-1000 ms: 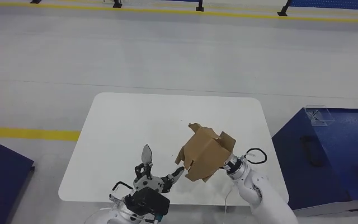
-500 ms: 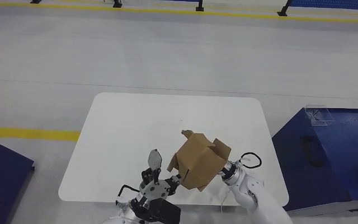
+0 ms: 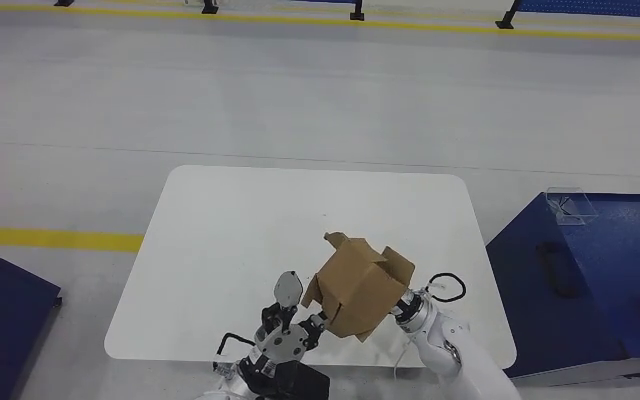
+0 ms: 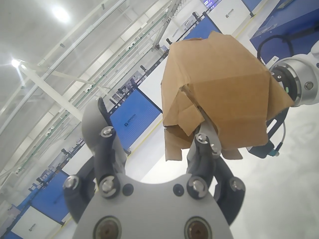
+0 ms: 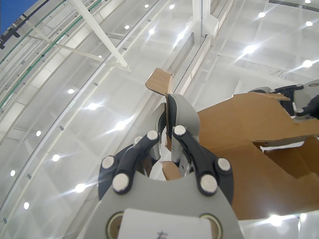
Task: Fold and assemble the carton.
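Your left claw [image 4: 150,108] stood spread open at the near edge of the tabletop [image 3: 250,230], one finger touching a loose flap of the carton [image 3: 358,290]. Your right claw [image 5: 167,115] was clenched on a carton edge, holding the half-folded carton tilted above the tabletop's near right part.

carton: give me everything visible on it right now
Brown corrugated-cardboard carton, partly folded, with loose, ragged-edged flaps at its underside. It is held tilted in the air above the white table's near right part. The right gripper pinches one flap edge; one finger of the open left gripper touches a lower flap.
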Action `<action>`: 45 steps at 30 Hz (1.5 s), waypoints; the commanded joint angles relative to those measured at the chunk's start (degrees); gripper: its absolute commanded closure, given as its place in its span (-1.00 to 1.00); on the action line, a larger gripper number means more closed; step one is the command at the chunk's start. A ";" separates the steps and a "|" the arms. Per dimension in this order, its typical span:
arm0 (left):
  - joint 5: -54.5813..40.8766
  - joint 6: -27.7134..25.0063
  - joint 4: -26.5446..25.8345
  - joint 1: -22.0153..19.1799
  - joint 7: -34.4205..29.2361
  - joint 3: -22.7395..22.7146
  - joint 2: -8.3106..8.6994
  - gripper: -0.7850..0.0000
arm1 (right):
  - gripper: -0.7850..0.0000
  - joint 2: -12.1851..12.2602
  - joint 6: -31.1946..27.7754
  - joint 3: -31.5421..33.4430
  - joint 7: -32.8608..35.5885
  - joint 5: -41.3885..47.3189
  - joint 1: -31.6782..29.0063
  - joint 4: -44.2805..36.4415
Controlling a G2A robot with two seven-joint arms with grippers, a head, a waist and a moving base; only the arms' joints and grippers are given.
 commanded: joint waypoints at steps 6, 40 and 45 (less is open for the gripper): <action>4.50 2.03 1.51 -0.35 -0.17 1.66 -0.45 -0.66 | 1.00 -0.33 2.32 0.17 -2.25 5.30 0.20 0.18; 4.88 6.00 0.34 0.57 -1.56 1.99 -2.05 1.00 | -1.00 -0.27 2.06 1.89 4.18 -15.09 -1.51 -2.09; 4.88 6.00 0.34 0.57 -1.56 1.99 -2.05 1.00 | -1.00 -0.27 2.06 1.89 4.18 -15.09 -1.51 -2.09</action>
